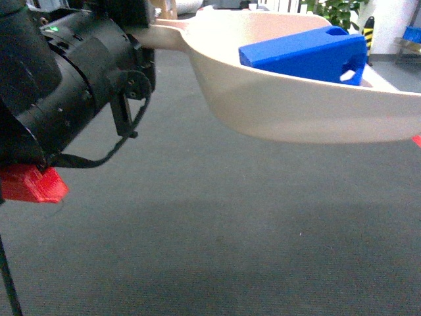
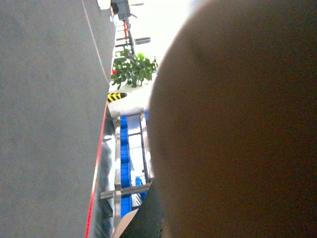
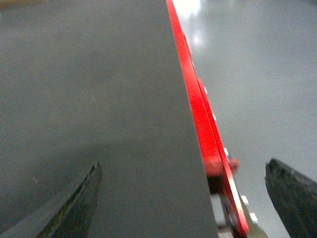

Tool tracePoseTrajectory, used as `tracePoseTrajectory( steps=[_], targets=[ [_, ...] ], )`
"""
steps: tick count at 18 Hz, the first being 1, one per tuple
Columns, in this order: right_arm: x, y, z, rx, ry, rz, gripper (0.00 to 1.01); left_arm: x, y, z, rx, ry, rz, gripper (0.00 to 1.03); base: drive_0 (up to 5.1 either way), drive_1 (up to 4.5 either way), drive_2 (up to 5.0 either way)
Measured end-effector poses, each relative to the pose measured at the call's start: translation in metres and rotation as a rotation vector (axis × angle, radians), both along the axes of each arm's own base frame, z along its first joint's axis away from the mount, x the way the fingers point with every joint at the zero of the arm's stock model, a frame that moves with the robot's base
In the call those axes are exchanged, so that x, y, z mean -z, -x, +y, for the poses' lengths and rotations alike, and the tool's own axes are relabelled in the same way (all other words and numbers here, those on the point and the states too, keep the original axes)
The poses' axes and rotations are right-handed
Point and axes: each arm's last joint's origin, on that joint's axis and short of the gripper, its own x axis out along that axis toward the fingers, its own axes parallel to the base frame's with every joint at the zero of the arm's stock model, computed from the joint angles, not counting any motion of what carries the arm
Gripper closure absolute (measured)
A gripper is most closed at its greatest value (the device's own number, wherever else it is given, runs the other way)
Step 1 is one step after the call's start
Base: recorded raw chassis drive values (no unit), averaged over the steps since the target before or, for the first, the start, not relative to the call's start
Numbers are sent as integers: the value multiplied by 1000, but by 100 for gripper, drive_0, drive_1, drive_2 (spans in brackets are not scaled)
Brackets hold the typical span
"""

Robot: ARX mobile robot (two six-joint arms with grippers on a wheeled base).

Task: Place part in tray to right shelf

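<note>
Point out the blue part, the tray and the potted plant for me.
Blue part [image 1: 299,52], head view: on its broad side face.
Tray [image 1: 289,105], head view: on its curved outer wall.
Potted plant [image 2: 132,69], left wrist view: on the leaves.

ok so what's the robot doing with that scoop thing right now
The left arm is carrying the beige tray by its handle, held in the air above the grey table top. The blue part lies inside the tray. The right gripper is open and holds nothing. A rack with blue crates shows far off.
</note>
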Motion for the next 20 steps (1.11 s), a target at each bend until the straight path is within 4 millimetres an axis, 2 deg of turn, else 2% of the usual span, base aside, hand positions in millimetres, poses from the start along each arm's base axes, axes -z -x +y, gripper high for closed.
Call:
tracePoseTrajectory(
  steps=[3,4,15,20],
  targets=[
    [38,14,-2,-8,106,91,3,10,-1,-6,3,-4,32,90,0,0,0],
    [40,15,-2,-22,135,97,3,10,-1,-6,2,-5,33,90,0,0,0],
    [39,15,-2,-37,190,89,3,9,-2,-5,-4,3,28,90,0,0,0],
    [39,15,-2,-41,192,86,3,9,-2,-4,-8,3,30,90,486,-349,-125]
  ],
)
